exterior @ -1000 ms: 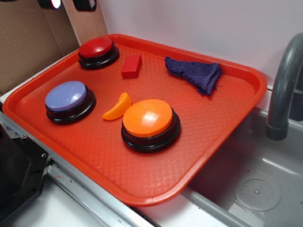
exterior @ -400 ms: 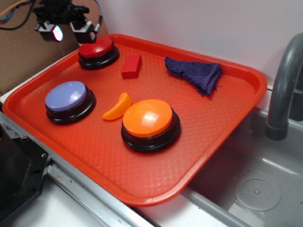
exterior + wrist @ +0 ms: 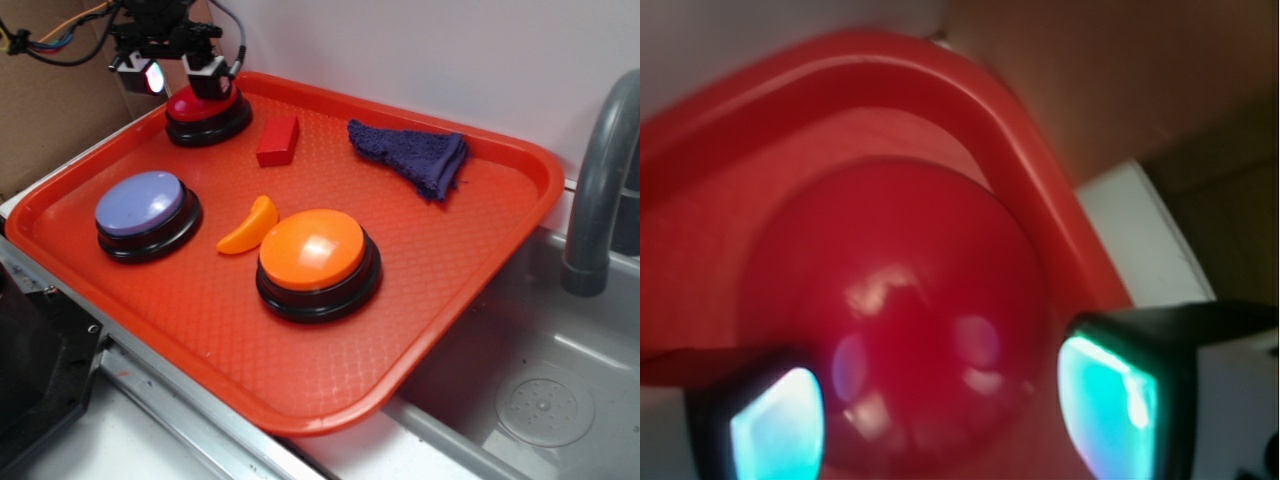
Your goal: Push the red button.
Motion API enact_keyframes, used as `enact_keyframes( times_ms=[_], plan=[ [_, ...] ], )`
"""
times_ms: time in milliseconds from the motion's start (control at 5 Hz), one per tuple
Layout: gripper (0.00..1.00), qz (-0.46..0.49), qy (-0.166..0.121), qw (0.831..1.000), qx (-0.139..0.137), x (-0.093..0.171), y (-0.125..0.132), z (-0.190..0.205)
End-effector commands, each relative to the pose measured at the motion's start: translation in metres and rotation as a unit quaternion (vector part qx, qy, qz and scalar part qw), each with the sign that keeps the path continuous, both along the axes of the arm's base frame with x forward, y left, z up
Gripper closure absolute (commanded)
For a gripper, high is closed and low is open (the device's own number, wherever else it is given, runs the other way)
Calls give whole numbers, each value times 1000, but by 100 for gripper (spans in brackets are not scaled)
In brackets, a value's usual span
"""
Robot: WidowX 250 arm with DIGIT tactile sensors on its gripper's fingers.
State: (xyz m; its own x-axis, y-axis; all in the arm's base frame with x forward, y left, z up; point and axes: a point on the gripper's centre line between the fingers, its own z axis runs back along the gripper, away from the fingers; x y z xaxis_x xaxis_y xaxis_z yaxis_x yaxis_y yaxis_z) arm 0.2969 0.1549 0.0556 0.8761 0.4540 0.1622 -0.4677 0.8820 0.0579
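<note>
Where the tray's far left corner curves round, we list the red button (image 3: 200, 103): a glossy dark-red dome on a black round base, filling most of the wrist view (image 3: 900, 330), with the raised rim close beside it. Directly above it we record the gripper (image 3: 180, 72), jaws apart, one finger (image 3: 212, 72) over the dome's far edge and the other (image 3: 135, 72) outside the tray's rim; whether a finger touches the dome we cannot tell. In the wrist view both fingertips (image 3: 1110, 395) show pale glowing pads, spread to either side of the dome.

Further items on the red tray (image 3: 480, 250):
- red block (image 3: 278, 140), small and rectangular, just right of the red button.
- purple cloth (image 3: 410, 155), crumpled, near the far rim.
- blue button (image 3: 145, 212), domed on a black base, toward the left edge.
- orange wedge (image 3: 250, 227), curved, between the blue button and the orange one.
- orange button (image 3: 316, 260), the largest dome, near the tray's middle.

Right of the tray we note a grey faucet (image 3: 600, 190) above a grey sink (image 3: 545, 400).
</note>
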Motion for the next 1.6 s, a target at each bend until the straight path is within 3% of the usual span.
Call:
enact_keyframes(
  times_ms=[0, 200, 400, 800, 1000, 1400],
  plan=[
    [0, 6, 7, 1000, -1, 1, 10, -3],
    [0, 8, 20, 1000, -3, -7, 8, -8],
    [0, 7, 8, 1000, 8, -12, 6, 7],
    [0, 6, -8, 1000, 6, -18, 6, 43],
    [0, 22, -7, 1000, -10, -19, 2, 75],
    [0, 45, -1, 999, -24, -17, -2, 89]
  ],
)
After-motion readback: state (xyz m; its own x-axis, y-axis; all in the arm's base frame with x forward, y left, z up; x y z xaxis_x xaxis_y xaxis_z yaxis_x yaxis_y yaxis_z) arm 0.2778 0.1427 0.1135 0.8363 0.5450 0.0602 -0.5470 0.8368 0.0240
